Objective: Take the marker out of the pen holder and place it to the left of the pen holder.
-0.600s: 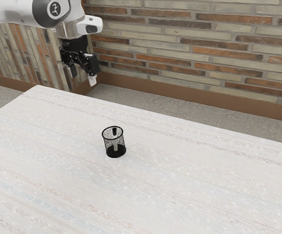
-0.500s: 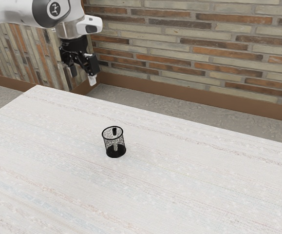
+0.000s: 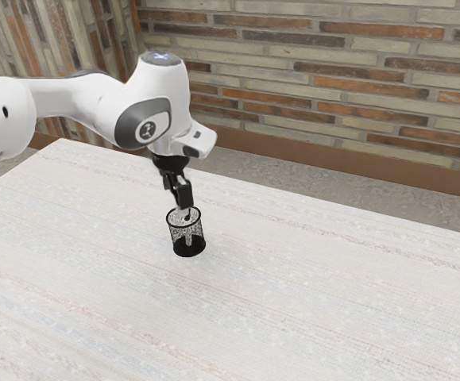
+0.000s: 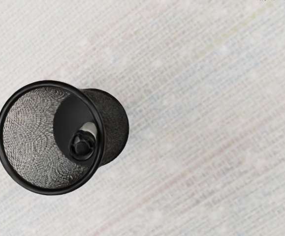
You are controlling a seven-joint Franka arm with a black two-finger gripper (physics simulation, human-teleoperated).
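Marker (image 4: 83, 144), one: found inside the pen holder (image 4: 31, 137), stood on end, dark end uppermost, pale body below. To be judged light, stiff and not fragile; its smooth barrel may be slippery if pinched off-centre. Best taken by the dark upper end, squarely across the barrel, then drawn straight up so that the rim is not caught.

Pen holder, one: black wire mesh, round, solid-looking rim and dark base, set upright. Likely light and easily dragged or tipped if knocked.

Gripper (image 3: 183, 213), black, one: seen at the holder's mouth, carried on a white arm (image 3: 154, 103). Whether it is released or clenched cannot be told. The step in hand is judged to be the lining-up for a grasp; the removal and the setting down to the left are yet to be done.

Table (image 3: 317, 294): pale, woven-looking, faintly streaked with colour; texture perhaps enough to keep a laid marker from rolling.

Room: wall (image 3: 341, 79) faced in thin bricks of grey, cream and rust, edged by brown skirting (image 3: 373, 165), with grey mottled floor (image 3: 309, 184) laid below
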